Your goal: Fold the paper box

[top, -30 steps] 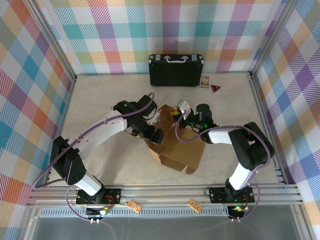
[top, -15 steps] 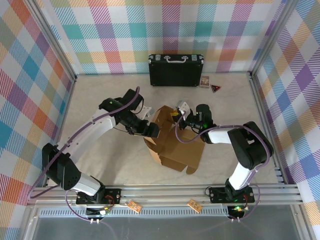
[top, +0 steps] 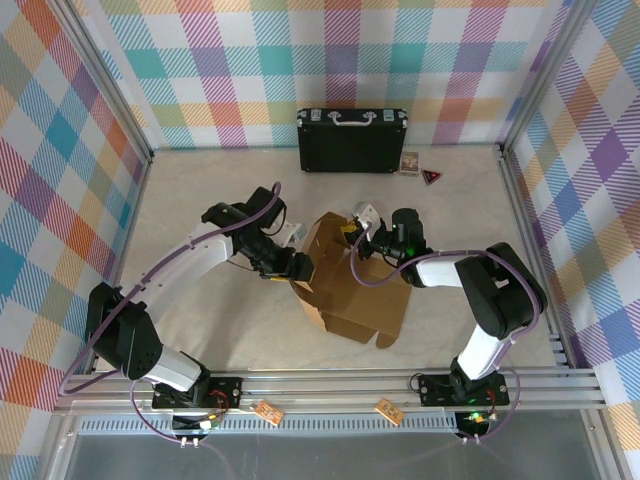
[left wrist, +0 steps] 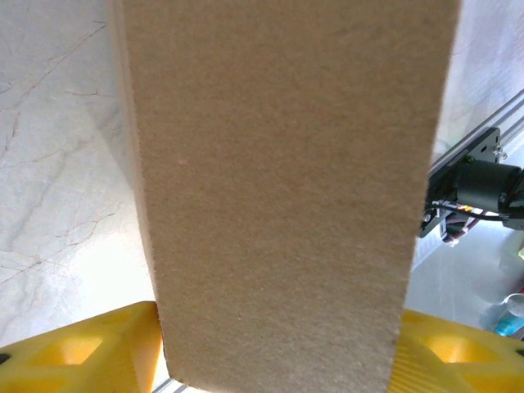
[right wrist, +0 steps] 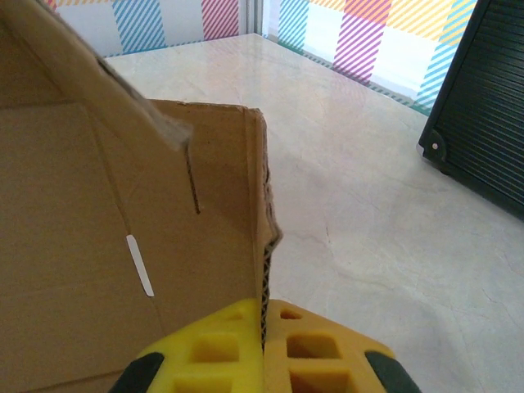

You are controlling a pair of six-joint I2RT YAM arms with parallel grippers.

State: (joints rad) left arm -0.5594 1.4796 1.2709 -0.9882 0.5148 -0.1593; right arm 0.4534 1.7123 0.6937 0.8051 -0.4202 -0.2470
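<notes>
Locate the box [top: 350,290] at mid tabletop [top: 200,190], partly erected, with its long axis running from far left to near right. Note the right tool [right wrist: 264,360] pinched shut on the corrugated edge of a wall [right wrist: 221,213] at the far right corner of the box. Note the left tool [top: 300,266] at the left side of the box, fingers [left wrist: 74,348] apart and astride a flap [left wrist: 278,180], with the broad face of the flap toward the wrist camera. Treat contact between fingers and flap as undetermined; cannot tell from these views. Take the box as lying right of the left tool, and left and near of the right tool. Judge the left arm nearer to the left flap. Expect the coming fold to swing that flap rightward, toward the wall anchored by the right tool.
</notes>
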